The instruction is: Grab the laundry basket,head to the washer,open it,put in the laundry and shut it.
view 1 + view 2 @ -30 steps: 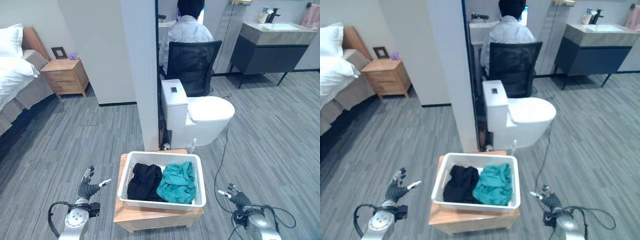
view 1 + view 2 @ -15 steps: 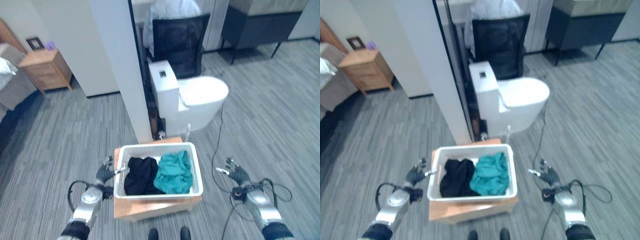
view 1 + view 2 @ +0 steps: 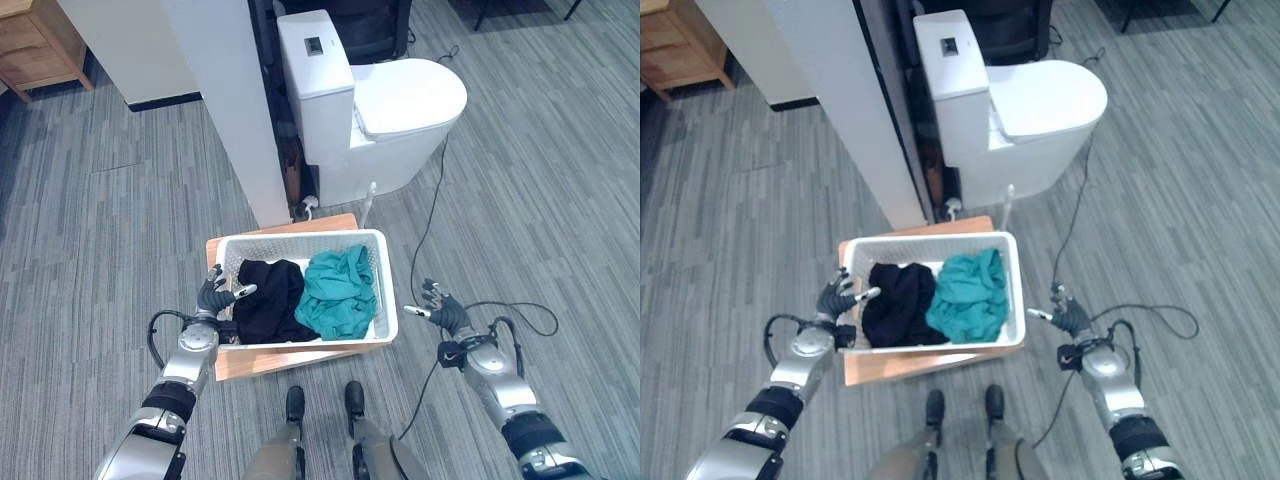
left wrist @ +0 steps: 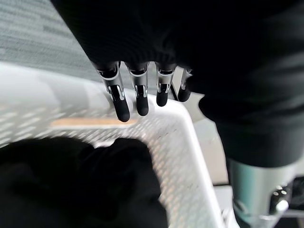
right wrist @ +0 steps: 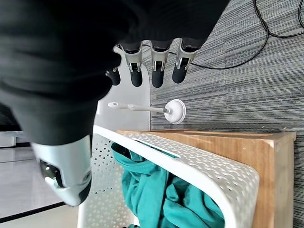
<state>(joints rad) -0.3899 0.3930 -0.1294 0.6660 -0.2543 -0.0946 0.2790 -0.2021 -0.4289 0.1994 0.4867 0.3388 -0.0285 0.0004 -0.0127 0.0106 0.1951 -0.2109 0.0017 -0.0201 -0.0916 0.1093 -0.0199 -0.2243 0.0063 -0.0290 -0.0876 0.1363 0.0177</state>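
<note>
A white perforated laundry basket (image 3: 300, 237) sits on a low wooden stand (image 3: 268, 361) in front of me. Inside lie a black garment (image 3: 265, 300) on the left and a teal garment (image 3: 340, 290) on the right. My left hand (image 3: 214, 296) is at the basket's left rim, open, with its thumb reaching over the edge. In the left wrist view its straight fingers (image 4: 138, 95) hover just above the rim (image 4: 190, 137). My right hand (image 3: 441, 313) is open and a short way off the basket's right side (image 5: 216, 167), not touching it.
A white toilet (image 3: 390, 110) stands just behind the basket, with a white toilet brush (image 3: 368, 200) between them. A white wall end (image 3: 225, 100) rises at the back left. A wooden nightstand (image 3: 35, 40) is far left, a dark chair (image 3: 372, 20) behind the toilet.
The camera has tilted down, so the whole scene has shifted. Both hands have closed in on the basket; the left one has reached its left rim.
</note>
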